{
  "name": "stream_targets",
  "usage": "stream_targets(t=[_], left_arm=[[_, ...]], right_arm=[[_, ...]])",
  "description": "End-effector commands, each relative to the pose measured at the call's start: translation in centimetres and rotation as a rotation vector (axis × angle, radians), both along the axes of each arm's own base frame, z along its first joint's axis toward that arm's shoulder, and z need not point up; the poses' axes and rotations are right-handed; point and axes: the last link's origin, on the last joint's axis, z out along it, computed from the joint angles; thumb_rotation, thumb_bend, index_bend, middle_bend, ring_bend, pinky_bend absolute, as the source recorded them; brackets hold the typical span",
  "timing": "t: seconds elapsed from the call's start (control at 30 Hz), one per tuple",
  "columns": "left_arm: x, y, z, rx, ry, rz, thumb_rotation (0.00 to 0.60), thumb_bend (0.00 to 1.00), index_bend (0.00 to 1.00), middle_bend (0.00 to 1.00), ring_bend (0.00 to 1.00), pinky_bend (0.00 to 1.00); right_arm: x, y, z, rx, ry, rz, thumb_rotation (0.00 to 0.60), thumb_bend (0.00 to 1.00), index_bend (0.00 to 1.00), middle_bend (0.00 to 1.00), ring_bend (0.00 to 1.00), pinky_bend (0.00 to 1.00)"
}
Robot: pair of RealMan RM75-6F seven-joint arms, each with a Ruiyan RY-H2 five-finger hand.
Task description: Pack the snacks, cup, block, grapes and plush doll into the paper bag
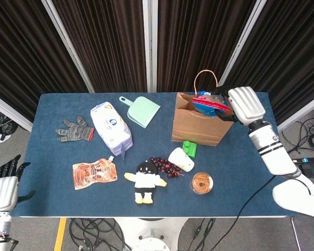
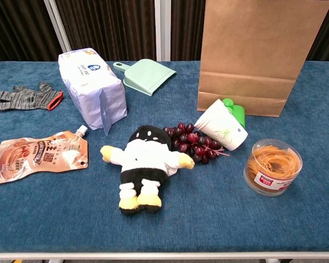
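Observation:
My right hand (image 1: 244, 103) holds a blue and red snack bag (image 1: 210, 103) over the open top of the brown paper bag (image 1: 201, 124), partly inside the mouth. The white cup (image 1: 181, 159) lies on its side beside the green block (image 1: 189, 148), with the grapes (image 1: 164, 166) and the plush doll (image 1: 144, 181) to their left. The chest view shows the paper bag (image 2: 252, 57), cup (image 2: 221, 132), block (image 2: 235, 112), grapes (image 2: 194, 143) and doll (image 2: 143, 164), but no hand. My left hand (image 1: 3, 187) hangs open off the table's front left corner.
An orange snack pouch (image 1: 94, 173), a grey glove (image 1: 73, 130), a wet-wipe pack (image 1: 111, 127) and a green dustpan (image 1: 142, 111) lie on the left half of the blue table (image 1: 52, 107). A clear tub of rubber bands (image 1: 202, 183) stands in front of the cup.

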Motion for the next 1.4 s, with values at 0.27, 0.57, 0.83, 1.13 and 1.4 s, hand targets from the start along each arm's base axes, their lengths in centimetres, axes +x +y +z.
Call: stream_targets(t=[0.27, 0.57, 0.83, 1.13, 1.4], left_arm=[[0.0, 0.2, -0.1, -0.005, -0.002, -0.006, 0.600, 0.12, 0.27, 0.16, 0.11, 0.13], [-0.1, 0.0, -0.2, -0.004, -0.004, 0.000, 0.600, 0.12, 0.27, 0.16, 0.11, 0.13], [-0.1, -0.1, -0.1, -0.001, -0.005, 0.001, 0.600, 0.12, 0.27, 0.16, 0.11, 0.13], [0.1, -0.1, -0.2, -0.002, -0.004, -0.013, 0.600, 0.12, 0.27, 0.16, 0.11, 0.13], [0.4, -0.1, 0.0, 0.004, 0.001, -0.028, 0.600, 0.12, 0.27, 0.16, 0.11, 0.13]], right_arm=[[-1.0, 0.6, 0.0, 0.016, -0.008, -0.007, 0.600, 0.44, 0.61, 0.48, 0.33, 0.56], [-1.3, 0.0, -0.5, 0.048, 0.000, -0.041, 0.600, 0.20, 0.07, 0.21, 0.03, 0.19], [-1.4, 0.6, -0.3, 0.022, -0.019, -0.033, 0.600, 0.05, 0.00, 0.04, 0.00, 0.06], [-1.4, 7.3, 0.4, 0.027, -0.189, 0.186, 0.600, 0.05, 0.01, 0.19, 0.00, 0.08], [-3.0, 14.4, -1.2, 0.215, -0.198, 0.354, 0.600, 0.09, 0.25, 0.35, 0.18, 0.33]])
